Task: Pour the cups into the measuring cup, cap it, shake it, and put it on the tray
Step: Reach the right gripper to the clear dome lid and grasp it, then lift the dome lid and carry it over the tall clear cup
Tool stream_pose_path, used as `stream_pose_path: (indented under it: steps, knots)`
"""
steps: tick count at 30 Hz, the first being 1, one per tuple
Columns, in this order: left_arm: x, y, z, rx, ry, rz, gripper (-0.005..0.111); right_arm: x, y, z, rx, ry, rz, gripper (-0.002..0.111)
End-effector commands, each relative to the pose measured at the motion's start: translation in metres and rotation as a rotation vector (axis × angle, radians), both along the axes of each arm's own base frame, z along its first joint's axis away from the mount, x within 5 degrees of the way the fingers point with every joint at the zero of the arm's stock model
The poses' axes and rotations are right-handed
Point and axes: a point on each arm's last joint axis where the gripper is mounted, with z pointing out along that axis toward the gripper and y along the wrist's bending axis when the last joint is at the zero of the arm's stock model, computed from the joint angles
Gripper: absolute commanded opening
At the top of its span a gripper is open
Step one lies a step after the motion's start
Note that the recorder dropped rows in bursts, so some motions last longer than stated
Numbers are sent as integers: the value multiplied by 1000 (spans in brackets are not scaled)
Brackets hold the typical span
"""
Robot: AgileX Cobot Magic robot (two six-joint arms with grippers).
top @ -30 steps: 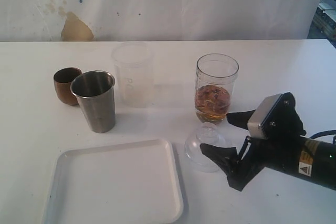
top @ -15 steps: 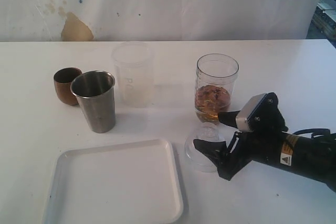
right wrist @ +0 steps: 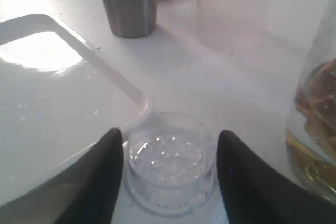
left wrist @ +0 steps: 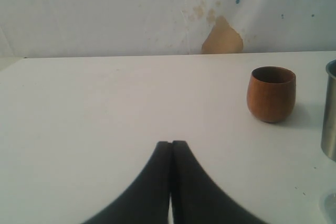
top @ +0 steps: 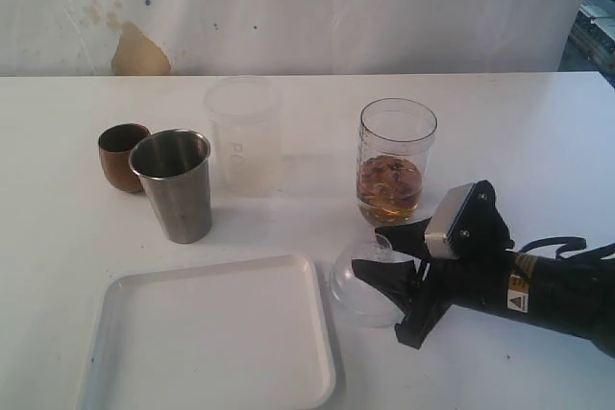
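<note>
The measuring cup (top: 396, 160), a clear cylinder, stands upright holding amber liquid and bits. Its clear domed lid (top: 365, 285) lies on the table just in front of it, beside the tray (top: 211, 333). My right gripper (top: 370, 249) lies low with one finger on each side of the lid (right wrist: 170, 161); the jaws are closed on it, gripping it. The wooden cup (top: 123, 156), steel tumbler (top: 173, 184) and frosted cup (top: 245, 136) stand upright at the left. My left gripper (left wrist: 171, 142) is shut on nothing, and the wooden cup (left wrist: 271, 94) stands off to one side of it.
The tray's corner (right wrist: 136, 95) sits close to the lid and to one right finger (right wrist: 105, 171). The measuring cup (right wrist: 315, 129) stands close beside the other finger. A stained white backdrop (top: 139, 50) closes off the far table edge.
My right gripper has slid left along the table until its fingers flank the lid, and the jaws have narrowed. The lid has shifted slightly left. The left gripper is unchanged.
</note>
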Motion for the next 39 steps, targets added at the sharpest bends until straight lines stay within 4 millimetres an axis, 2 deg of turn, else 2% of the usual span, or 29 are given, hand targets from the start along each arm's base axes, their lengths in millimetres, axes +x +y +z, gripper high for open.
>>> stream_pose_path:
  steps: [1,5,11,16,20,24,26,32,39]
  knots:
    - [0,0,-1,5,-8,1,0,-2,2,15,18,-33,28,0]
    - [0,0,-1,5,-8,1,0,-2,0,40,43,-34,-16,0]
    - [0,0,-1,5,-8,1,0,-15,-2,95,100,-87,-50,0]
    - [0,0,-1,5,-8,1,0,-25,-8,140,138,-128,-150,0]
    - [0,0,-1,5,-8,1,0,-16,-20,178,121,-143,-315,0]
    - [0,0,-1,5,-8,1,0,5,-26,201,96,-174,-394,0]
    - [0,0,-1,5,-8,1,0,18,-25,205,102,-181,-387,0]
    - [0,0,-1,5,-8,1,0,50,-24,183,92,-94,-399,0]
    - [0,0,-1,5,-8,1,0,66,-24,160,74,-24,-404,0]
